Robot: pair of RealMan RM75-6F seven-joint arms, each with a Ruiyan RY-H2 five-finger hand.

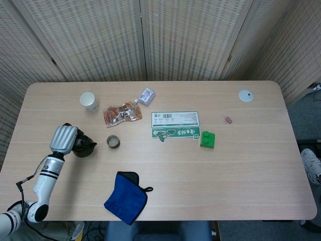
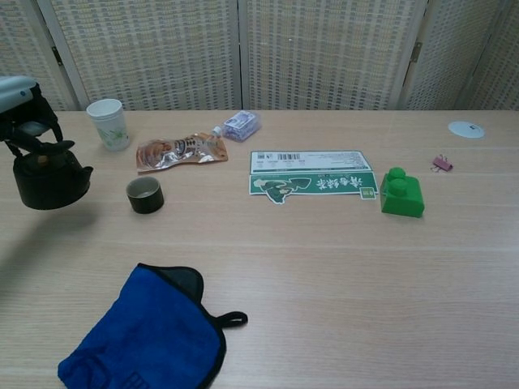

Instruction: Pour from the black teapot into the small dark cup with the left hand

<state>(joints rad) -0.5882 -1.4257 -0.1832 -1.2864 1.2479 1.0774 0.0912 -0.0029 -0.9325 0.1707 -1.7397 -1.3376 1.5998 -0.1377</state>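
Head view: carry step in hand. The left hand [image 1: 64, 139] grips the black teapot [image 1: 83, 145] near the desk's [image 1: 241, 165] left edge, fingers clamped on its top handle, spout toward the small dark cup [image 1: 113, 142] just beside it. Right hand not in view. Likely next: bring the spout over the cup's rim, then tip slowly.

Chest view: the left hand [image 2: 23, 109] holds the black teapot [image 2: 50, 177] lifted off the desk [image 2: 340, 267], roughly upright, shadow below. Teapot is squat, round and matte, looks like cast iron, short spout. The small dark cup [image 2: 145, 194] is a low cylinder, pale inside, standing near the left edge; looks light, so the spout could knock it.
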